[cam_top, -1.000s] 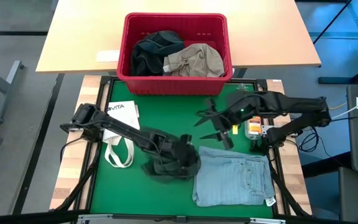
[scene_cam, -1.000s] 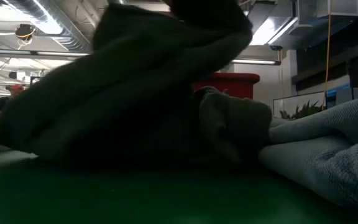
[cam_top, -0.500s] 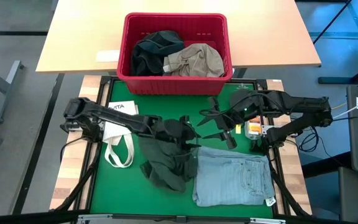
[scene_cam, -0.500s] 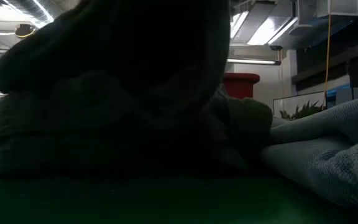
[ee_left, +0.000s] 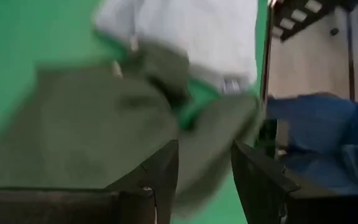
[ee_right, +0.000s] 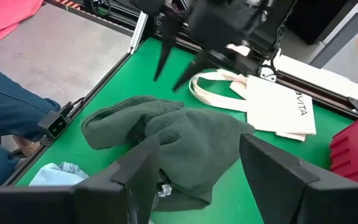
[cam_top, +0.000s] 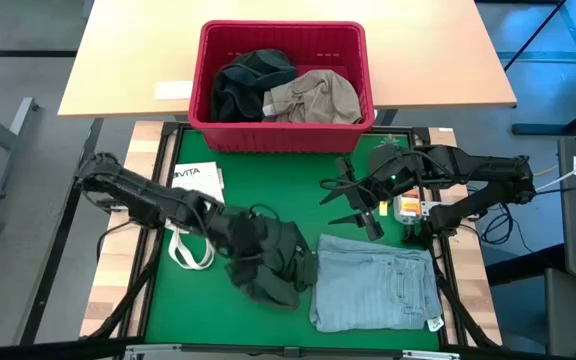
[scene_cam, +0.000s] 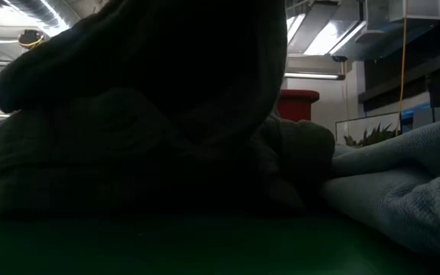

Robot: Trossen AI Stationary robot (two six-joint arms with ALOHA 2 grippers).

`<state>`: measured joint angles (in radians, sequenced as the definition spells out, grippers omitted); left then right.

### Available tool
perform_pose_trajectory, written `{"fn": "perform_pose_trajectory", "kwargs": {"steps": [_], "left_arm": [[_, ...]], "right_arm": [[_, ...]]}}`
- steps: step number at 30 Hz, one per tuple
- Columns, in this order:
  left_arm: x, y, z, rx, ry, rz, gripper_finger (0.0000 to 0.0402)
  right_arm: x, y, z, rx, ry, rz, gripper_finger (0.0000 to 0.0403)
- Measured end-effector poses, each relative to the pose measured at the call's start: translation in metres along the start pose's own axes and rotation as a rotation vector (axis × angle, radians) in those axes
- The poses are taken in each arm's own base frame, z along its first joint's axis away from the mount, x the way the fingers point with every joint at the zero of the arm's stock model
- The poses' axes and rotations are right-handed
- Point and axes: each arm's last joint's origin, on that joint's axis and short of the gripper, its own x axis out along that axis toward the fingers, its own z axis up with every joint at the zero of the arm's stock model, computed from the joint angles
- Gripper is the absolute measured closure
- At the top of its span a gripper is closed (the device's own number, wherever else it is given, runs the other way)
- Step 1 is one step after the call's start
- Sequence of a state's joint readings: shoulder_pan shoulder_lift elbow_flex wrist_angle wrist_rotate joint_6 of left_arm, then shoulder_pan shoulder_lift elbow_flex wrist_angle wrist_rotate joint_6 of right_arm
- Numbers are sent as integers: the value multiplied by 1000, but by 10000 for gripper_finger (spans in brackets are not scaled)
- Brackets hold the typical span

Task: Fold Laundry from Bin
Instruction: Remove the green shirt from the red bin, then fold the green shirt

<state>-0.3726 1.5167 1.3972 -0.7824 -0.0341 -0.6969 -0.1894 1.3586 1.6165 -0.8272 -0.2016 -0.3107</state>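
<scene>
Hovering with parted, empty fingers beside the crumpled dark green garment [cam_top: 273, 262] on the green mat, the left gripper [ee_right: 178, 65] risks snagging a fold and dragging it onto the folded jeans [cam_top: 376, 282].

Grey floor [cam_top: 28, 60] all round, light wood table [cam_top: 138, 60] behind green mat [cam_top: 268, 185]; ceiling lights [scene_cam: 334, 30] on, ducts [scene_cam: 44, 11] overhead.

Bare green mat [cam_top: 288, 195] left open between bin [cam_top: 280, 134] and clothes. Near side blocked by green garment [cam_top: 273, 262], jeans [cam_top: 376, 283]; left by tote bag [cam_top: 192, 222].
</scene>
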Motion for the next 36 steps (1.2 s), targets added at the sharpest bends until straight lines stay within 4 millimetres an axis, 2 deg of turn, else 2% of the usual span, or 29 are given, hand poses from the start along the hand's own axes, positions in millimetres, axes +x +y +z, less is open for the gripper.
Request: {"fn": "perform_pose_trajectory", "kwargs": {"steps": [8,14,17,23,29,36], "left_arm": [[24,-29,-37,-225,136,51,274],[52,-39,-59,-406,187,169,282],[66,-36,-66,-450,205,257,285],[78,-23,-67,-463,191,395,288],[90,-16,-65,-480,193,438,288],[102,-6,-77,-531,225,484,288]], "right_arm": [[0,0,-1,1,4,12,182],[0,1,0,1,1,20,182],[0,1,0,1,1,20,182],[0,1,-1,3,4,30,182],[0,1,-1,3,4,30,182],[0,1,-1,3,5,30,182]]}}
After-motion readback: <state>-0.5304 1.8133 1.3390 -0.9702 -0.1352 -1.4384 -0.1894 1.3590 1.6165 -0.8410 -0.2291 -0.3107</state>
